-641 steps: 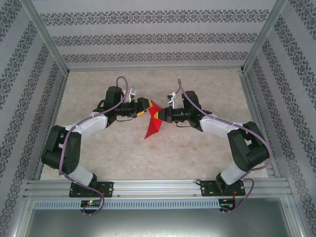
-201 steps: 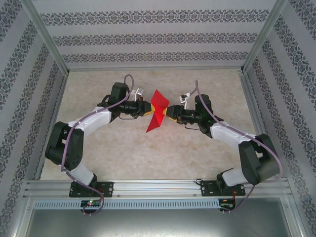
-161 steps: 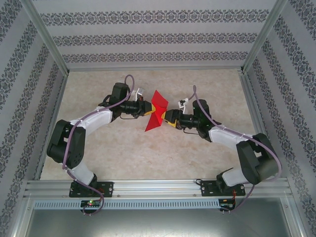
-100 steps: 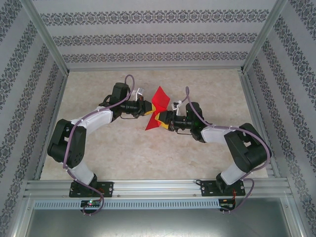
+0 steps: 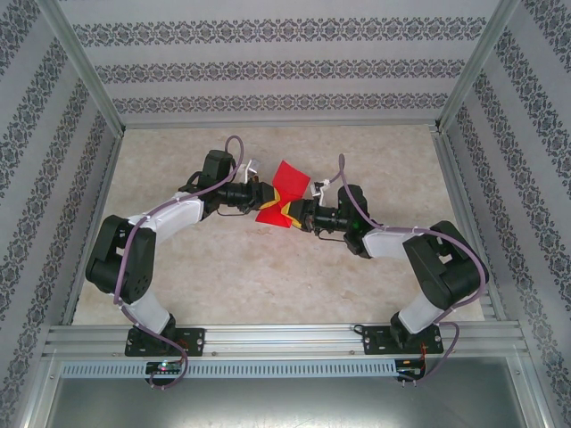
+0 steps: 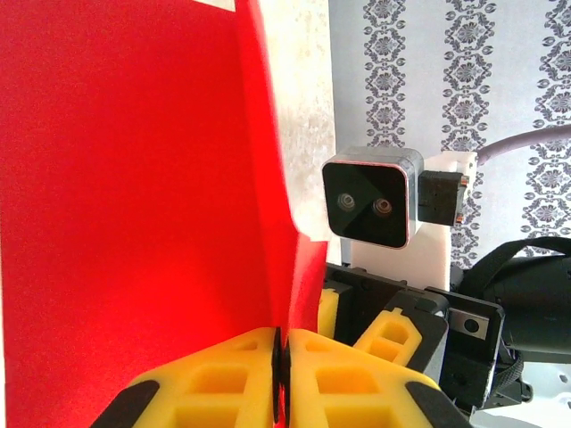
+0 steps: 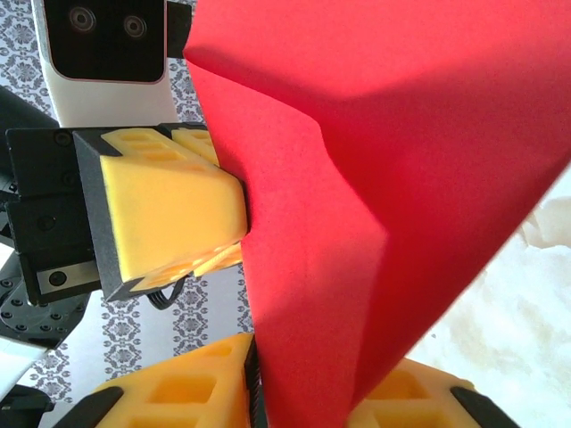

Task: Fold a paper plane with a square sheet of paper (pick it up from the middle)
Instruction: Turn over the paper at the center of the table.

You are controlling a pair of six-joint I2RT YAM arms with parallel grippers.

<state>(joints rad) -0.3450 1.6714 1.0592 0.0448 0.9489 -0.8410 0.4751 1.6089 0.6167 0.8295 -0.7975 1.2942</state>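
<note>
2 grippers share 1 red sheet [image 5: 290,178], up in mid-air over the table [image 5: 223,267], betw. both arms, creased w/ a flap standing up. Risk: if either arm pulls or twists while both hold on, the thin paper could tear at the pinch or pick up a stray crease; if 1 lets go too soon, the fold may spring open or the sheet drop. Left gripper [image 6: 281,343]: pads pressed together, pinching the sheet's edge. Right gripper [image 7: 303,388]: fingers partly spread w/ paper betw. them, just beside the left; can't tell if it's actually clamped.
</note>
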